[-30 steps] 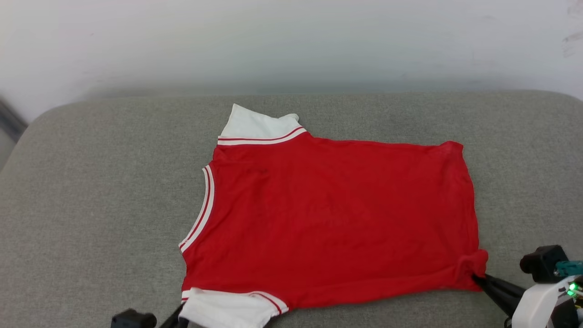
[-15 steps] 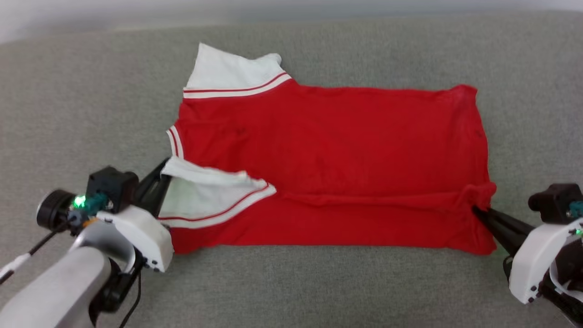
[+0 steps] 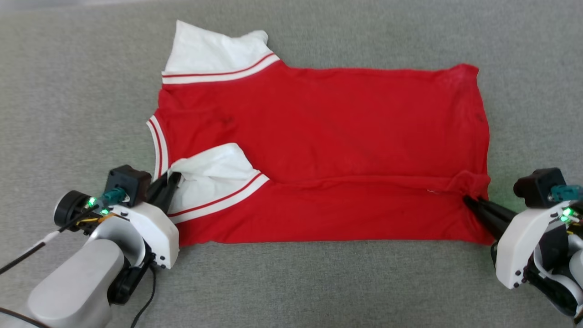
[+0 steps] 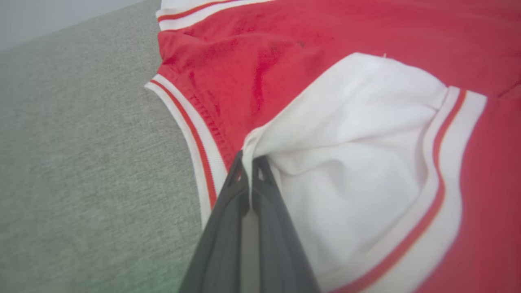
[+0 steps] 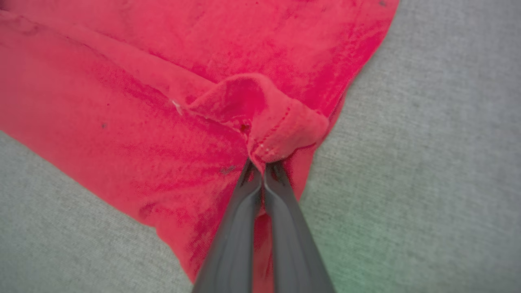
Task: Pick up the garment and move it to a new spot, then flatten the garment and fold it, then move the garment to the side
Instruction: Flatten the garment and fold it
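On the grey upholstered surface before the robot, the garment lies spread wide with a plain red face up, its neck end toward the left and its hem toward the right. The left hand is clamped tight on the edge of the near white sleeve, which is turned over onto the red body. The right hand is pinched just as tightly on the near hem corner, bunched into a small red knot of cloth at its tips. Between the two grips a long crease runs across the shirt, so the near side reads as doubled over toward the middle. The far sleeve lies out flat beyond the shoulder. By the look of it, the picking up, moving and flattening are done and the first lengthwise fold is under way. What remains, I judge, is to lay this flap down smooth and let go, deal with the far sleeve and far side, fold the length, then carry the bundle aside.
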